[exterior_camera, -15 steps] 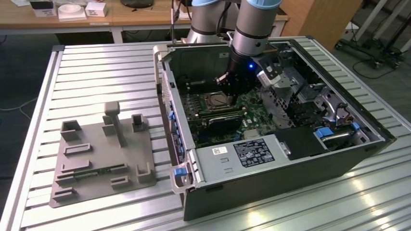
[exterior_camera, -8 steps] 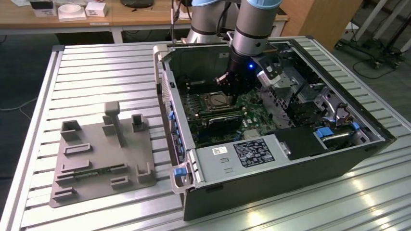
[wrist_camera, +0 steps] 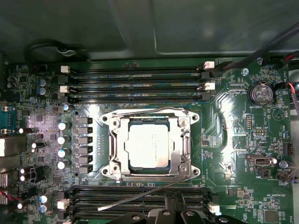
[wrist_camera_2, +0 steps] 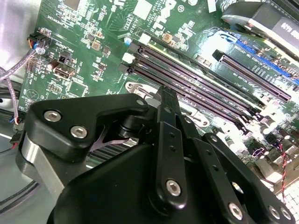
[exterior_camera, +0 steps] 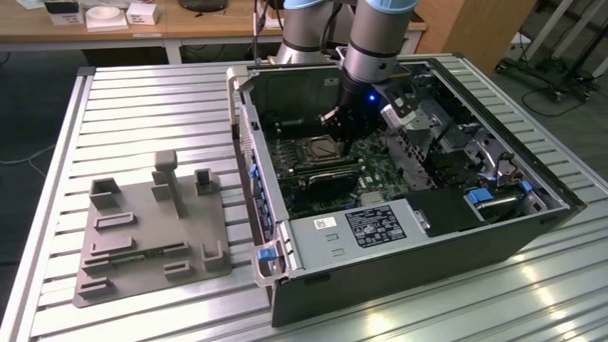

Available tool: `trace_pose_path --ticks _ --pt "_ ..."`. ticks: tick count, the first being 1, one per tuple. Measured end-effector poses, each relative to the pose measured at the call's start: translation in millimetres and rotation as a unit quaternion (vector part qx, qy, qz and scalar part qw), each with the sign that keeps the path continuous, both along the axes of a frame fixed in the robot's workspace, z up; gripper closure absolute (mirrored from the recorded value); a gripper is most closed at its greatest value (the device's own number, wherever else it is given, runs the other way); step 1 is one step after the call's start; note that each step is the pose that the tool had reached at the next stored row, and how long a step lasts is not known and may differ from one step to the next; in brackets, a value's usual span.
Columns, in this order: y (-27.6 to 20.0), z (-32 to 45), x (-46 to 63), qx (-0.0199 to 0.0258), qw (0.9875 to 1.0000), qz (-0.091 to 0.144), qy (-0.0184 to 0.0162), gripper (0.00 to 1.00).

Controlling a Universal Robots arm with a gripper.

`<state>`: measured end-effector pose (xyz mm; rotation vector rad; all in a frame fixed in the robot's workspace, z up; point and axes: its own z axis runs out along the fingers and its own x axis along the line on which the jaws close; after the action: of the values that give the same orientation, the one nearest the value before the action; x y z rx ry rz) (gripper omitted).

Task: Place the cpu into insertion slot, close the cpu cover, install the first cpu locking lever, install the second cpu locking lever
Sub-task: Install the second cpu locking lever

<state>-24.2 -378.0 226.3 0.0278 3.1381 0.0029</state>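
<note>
1. The cpu [wrist_camera: 152,146]: seated in the insertion slot [wrist_camera: 151,176] on the green motherboard [wrist_camera: 229,121], silvery top showing.
2. The cpu cover [wrist_camera: 180,142]: lying flat, framing the chip.
3. One thin locking lever [wrist_camera: 140,195]: angled loose across the memory slots [wrist_camera: 135,79].
4. Gripper [exterior_camera: 347,125]: inside the computer case [exterior_camera: 399,274], above the socket; jaws shut, holding nothing.

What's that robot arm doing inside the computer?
It is working on the computer's main chip. The cpu already sits in the insertion slot on the green board, and the cpu cover lies closed around it. A thin metal lever sticks out at an angle beside the slot, not yet tucked down. The robot's hand hangs just above that spot inside the open computer case.
</note>
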Motion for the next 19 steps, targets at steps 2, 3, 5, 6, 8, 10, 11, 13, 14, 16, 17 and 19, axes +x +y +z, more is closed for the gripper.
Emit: trace_pose_path --ticks 2,3,5,6,8,10,11,13,14,16,17,19 --pt "0.0 0.0 2.2 0.0 1.0 0.0 0.0 0.9" --pt "0.0 0.0 3.8 0.0 1.0 0.0 0.0001 0.9" --pt "0.0 0.0 6.4 0.0 1.0 0.0 0.0003 0.9" --pt "0.0 0.0 7.0 0.0 1.0 0.0 0.0003 0.9" --pt "0.0 0.0 7.1 0.0 1.0 0.0 0.0003 0.9" --pt "-0.1 0.0 7.1 -0.0001 1.0 0.0 0.0004 0.9" --pt "-0.2 0.0 7.1 -0.0001 1.0 0.0 0.0003 0.9" --pt "-0.8 0.0 7.2 -0.0001 1.0 0.0 0.0003 0.9" --pt "-1.2 0.0 7.2 -0.0001 1.0 0.0 0.0003 0.9" --pt "-2.2 0.0 7.1 -0.0002 1.0 0.0 0.0003 0.9" --pt "-2.5 0.0 7.1 -0.0002 1.0 0.0 0.0003 0.9" --pt "-2.8 0.0 7.1 -0.0001 1.0 0.0 0.0003 0.9"
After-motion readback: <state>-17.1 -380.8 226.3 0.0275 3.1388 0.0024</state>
